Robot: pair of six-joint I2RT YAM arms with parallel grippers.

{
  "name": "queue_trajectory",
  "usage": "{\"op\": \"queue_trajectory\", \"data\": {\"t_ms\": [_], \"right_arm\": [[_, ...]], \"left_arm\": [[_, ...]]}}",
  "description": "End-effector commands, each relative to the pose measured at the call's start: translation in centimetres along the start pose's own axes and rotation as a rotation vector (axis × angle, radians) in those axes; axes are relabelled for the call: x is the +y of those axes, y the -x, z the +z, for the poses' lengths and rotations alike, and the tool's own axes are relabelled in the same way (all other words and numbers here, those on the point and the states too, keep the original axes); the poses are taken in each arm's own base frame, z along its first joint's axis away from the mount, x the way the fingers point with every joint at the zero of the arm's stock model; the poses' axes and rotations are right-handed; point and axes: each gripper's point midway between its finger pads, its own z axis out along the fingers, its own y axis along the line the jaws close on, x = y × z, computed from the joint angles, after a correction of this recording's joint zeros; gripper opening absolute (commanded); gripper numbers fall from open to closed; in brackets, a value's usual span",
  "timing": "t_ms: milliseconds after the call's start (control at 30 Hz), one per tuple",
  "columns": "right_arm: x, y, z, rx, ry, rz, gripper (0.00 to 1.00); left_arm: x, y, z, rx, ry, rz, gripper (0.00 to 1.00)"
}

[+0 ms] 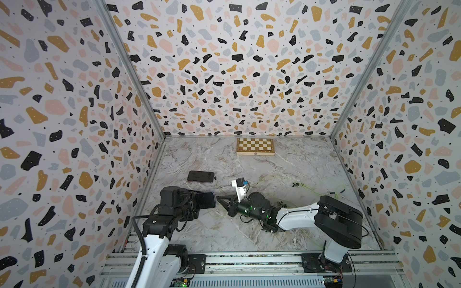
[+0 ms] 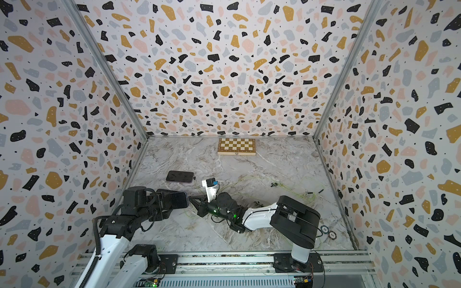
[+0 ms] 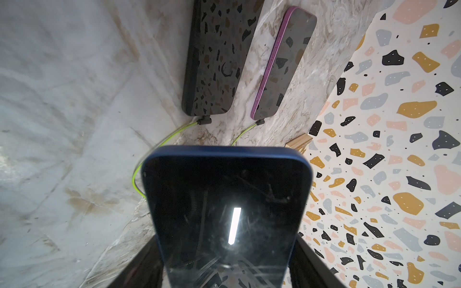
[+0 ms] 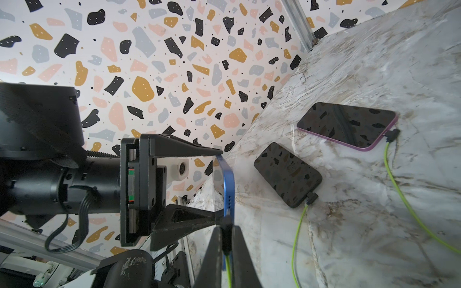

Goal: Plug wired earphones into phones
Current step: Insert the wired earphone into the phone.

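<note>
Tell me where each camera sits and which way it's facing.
Top views: high in front, looking down across the table; left arm and right arm show.
Left wrist: on that arm, looking along the blue phone in the left gripper toward the dark phone and purple phone.
Right wrist: on its arm, facing the left gripper; the right gripper pinches the plug.
Shared: both wrist views show those two plugged phones.
</note>
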Motion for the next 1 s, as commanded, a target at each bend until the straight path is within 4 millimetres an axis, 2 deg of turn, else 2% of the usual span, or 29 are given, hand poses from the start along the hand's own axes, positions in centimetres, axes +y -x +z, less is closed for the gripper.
{"op": "queue_trajectory", "data": {"t_ms": [0,200,467,967], "right_arm": [[0.9,0.8,-0.5,-0.019,0.026,-0.016,0.00],[0.7,0.4,-0.4,-0.009,0.025,-0.014,0.00],[1.7,0.2,-0.1,0.000,0.050,-0.039,0.00],[1.2,-1.2,0.2,0.035,0.036,-0.031,0.00]], "left_arm": [[-2.1,-1.2,-1.2,0.037,-0.071,0.030,0.58],[-2.1,-1.3,-1.2,0.039,-0.069,0.031,0.58],[-2.0,-1.2,-1.1,0.037,-0.065,0.029,0.58],[-2.0,-1.3,-1.0,0.045,-0.067,0.026,0.58]]}}
